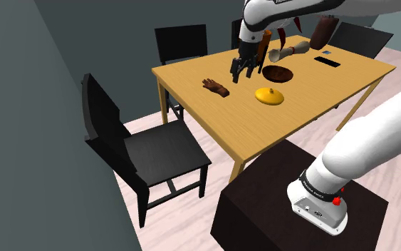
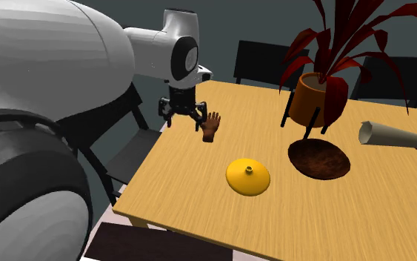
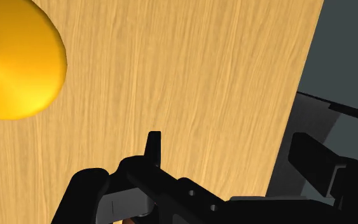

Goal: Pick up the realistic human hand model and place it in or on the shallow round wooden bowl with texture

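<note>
Your claw (image 1: 242, 70) hangs in the air above the table, spread open, with nothing in it. The brown hand model (image 1: 216, 87) lies flat on the wooden table (image 1: 298, 107), near the claw but not touching it. In the shoulder view it is to the claw's left, and the dark brown round bowl (image 1: 278, 73) sits close by on the claw's other side. The hand model looks small, so I think it is light. It looks hard, not squishy, but its thin ends could slip or snap. I would take it across the palm or the wrist, where it is thick, and squeeze gently. It lies low, so the claw must go down almost to the table top. The top is smooth and flat, so a bump may make the model slide. A yellow lid (image 1: 269, 96) with a little knob lies near the bowl. A plant with red leaves in an orange pot (image 2: 316, 100) stands just behind the bowl, so mind the leaves. Black chairs (image 1: 156, 153) stand around the table, by a grey wall (image 1: 21, 107) and a pale floor (image 1: 184, 221).
</note>
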Tool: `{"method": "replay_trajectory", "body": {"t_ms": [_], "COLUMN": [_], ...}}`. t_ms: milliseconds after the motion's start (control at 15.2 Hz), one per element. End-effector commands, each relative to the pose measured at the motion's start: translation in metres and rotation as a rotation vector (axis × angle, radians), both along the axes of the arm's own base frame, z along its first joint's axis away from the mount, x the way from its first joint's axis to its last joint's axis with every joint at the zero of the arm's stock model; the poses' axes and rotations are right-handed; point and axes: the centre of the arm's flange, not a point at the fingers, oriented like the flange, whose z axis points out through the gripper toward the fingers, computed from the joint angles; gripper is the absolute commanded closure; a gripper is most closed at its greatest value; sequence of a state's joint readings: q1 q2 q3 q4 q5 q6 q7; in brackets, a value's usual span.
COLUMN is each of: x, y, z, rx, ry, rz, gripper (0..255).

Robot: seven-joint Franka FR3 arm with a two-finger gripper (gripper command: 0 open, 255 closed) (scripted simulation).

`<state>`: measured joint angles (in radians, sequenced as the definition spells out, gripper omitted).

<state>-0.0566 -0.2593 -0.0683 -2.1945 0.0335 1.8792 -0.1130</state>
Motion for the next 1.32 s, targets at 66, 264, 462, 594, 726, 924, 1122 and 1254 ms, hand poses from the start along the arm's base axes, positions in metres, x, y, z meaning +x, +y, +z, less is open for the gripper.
{"method": "replay_trajectory", "body": {"t_ms": [66, 264, 462, 594, 726, 924, 1122, 1254], "x": [0.033, 0.065, 0.098, 0.120, 0.141, 0.173, 0.172, 0.171], "y": [-0.014, -0.028, -0.042, -0.051, -0.060, -0.073, -0.071, -0.071], "z": [-0.020, -0.039, -0.058, -0.071, -0.084, -0.103, -0.119, -0.129], "rx": [0.006, 0.011, 0.017, 0.021, 0.025, 0.031, 0.031, 0.031], "ry": [0.002, 0.004, 0.007, 0.008, 0.010, 0.012, 0.012, 0.012], "rz": [0.006, 0.012, 0.017, 0.021, 0.024, 0.029, 0.029, 0.029], "gripper": [0, 0, 0, 0, 0, 0, 0, 0]}}
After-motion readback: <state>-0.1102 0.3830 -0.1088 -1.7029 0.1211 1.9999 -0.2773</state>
